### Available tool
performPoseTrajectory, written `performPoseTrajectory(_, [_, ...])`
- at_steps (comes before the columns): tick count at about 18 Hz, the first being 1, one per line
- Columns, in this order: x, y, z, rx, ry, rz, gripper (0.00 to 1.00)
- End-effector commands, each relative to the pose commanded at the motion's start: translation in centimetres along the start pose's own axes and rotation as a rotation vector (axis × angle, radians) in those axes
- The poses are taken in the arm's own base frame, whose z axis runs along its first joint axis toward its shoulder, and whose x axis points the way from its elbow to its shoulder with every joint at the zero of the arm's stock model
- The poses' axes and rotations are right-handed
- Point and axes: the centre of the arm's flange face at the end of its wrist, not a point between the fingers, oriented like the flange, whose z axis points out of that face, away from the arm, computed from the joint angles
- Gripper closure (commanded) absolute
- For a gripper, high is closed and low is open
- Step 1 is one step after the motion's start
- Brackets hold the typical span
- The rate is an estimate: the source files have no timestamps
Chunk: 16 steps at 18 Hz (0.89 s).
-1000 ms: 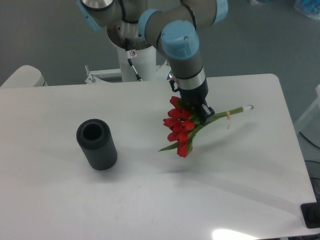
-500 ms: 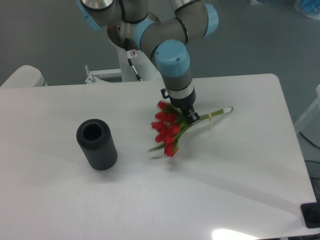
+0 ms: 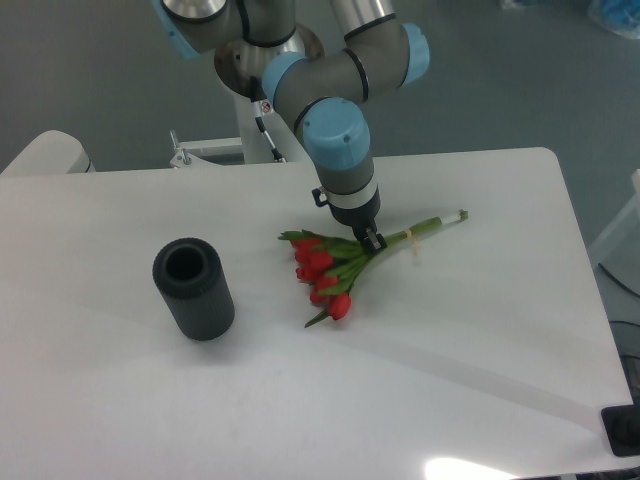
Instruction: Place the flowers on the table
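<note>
The flowers are a bunch of red tulips with green leaves, and their long tied stems point right and away. They lie low on the white table, heads fanned out to the left of the gripper. My gripper points straight down over the bunch where the stems meet the leaves. Its fingers are closed around the stems. The stem section between the fingers is hidden.
A dark grey ribbed cylinder stands upright on the left of the table, well apart from the bouquet. The robot base stands behind the table's far edge. The right table edge runs beyond the stem ends.
The gripper has moved left and down with the bouquet. The flower heads have dropped from hanging in the air to lying spread on the tabletop.
</note>
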Motion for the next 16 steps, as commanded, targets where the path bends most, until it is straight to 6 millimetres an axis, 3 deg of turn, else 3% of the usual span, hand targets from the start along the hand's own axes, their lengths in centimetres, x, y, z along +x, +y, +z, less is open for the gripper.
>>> performPoseTrajectory(3, [-2.1,0.8,-3.3,0.025,-0.031,-0.02,0.01])
performPoseTrajectory(5, [-3.4,1.6,-5.8,0.064,-0.041,-0.036,0.01])
performPoseTrajectory(12, [-7.3,7.4,-13.8,0.163,-0.04,-0.102,0.01])
performPoseTrajectory(14, [-7.9,8.8,-14.6,0.203,-0.025,-0.097,0.01])
performPoseTrajectory(16, [-8.3,11.6,-14.7,0.232,-0.035,-0.078,0.01])
